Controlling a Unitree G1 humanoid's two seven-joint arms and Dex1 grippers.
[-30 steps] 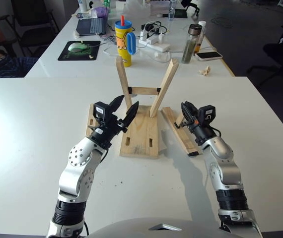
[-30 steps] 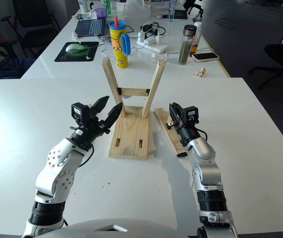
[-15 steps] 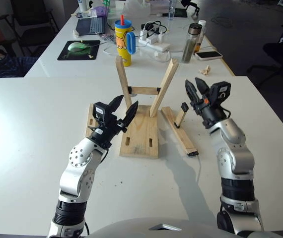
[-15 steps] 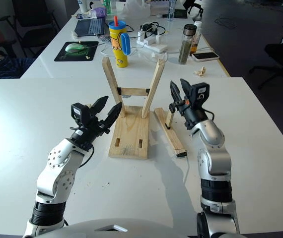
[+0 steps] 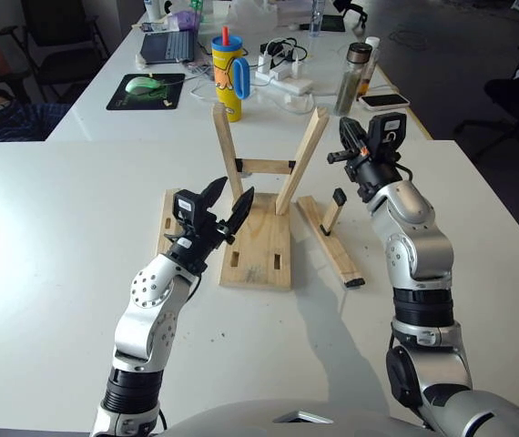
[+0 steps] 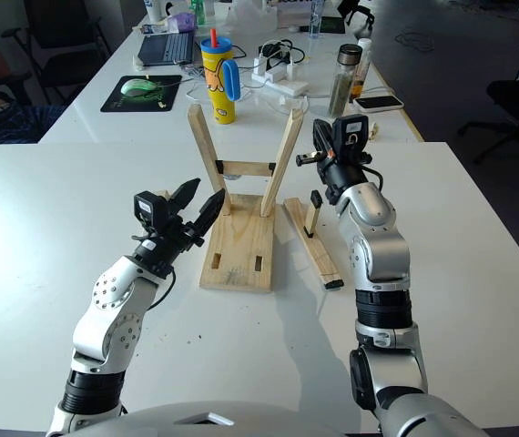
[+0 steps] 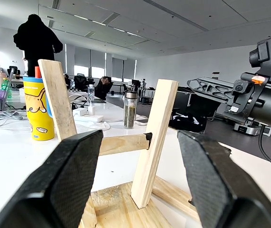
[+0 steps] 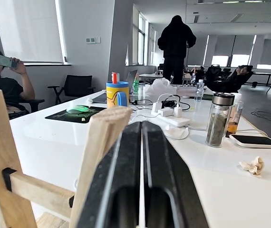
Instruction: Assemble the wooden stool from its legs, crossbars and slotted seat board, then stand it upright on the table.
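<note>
**Left gripper** (image 5: 228,195): the two black fingers stand wide apart with nothing between them. It hangs high over the left edge of the pale rectangular wooden seat board (image 5: 261,238), level with the upper part of the left upright wooden leg (image 5: 226,150). In the left wrist view its textured pads (image 7: 64,190) frame the right upright.

**Right gripper** (image 5: 345,137): the fingers (image 8: 126,180) are pressed together, with only a thin seam between them, and they grip nothing. It is raised above the table near the top end of the right upright wooden leg (image 5: 305,155). The head views show a gap between the two.

**Stool:** it is partly built.
- **Seat board:** it lies flat on the white table (image 5: 59,237) with its long side running away from the robot. Two small rectangular slots (image 5: 278,261) are open at its near end.
- **Upright legs:** they stand at the board's far end and lean outward from each other in a V. A short horizontal wooden crossbar (image 5: 264,167), dark at each joint, links them partway up.
- **Loose parts, right:** a long flat wooden strip (image 5: 332,248), black-capped at its near end, lies just right of the board. A short black-tipped wooden stick (image 5: 333,211) rises from it.
- **Loose parts, left:** a further wooden piece (image 5: 163,232) lies left of the board, partly hidden behind the left gripper.
</note>
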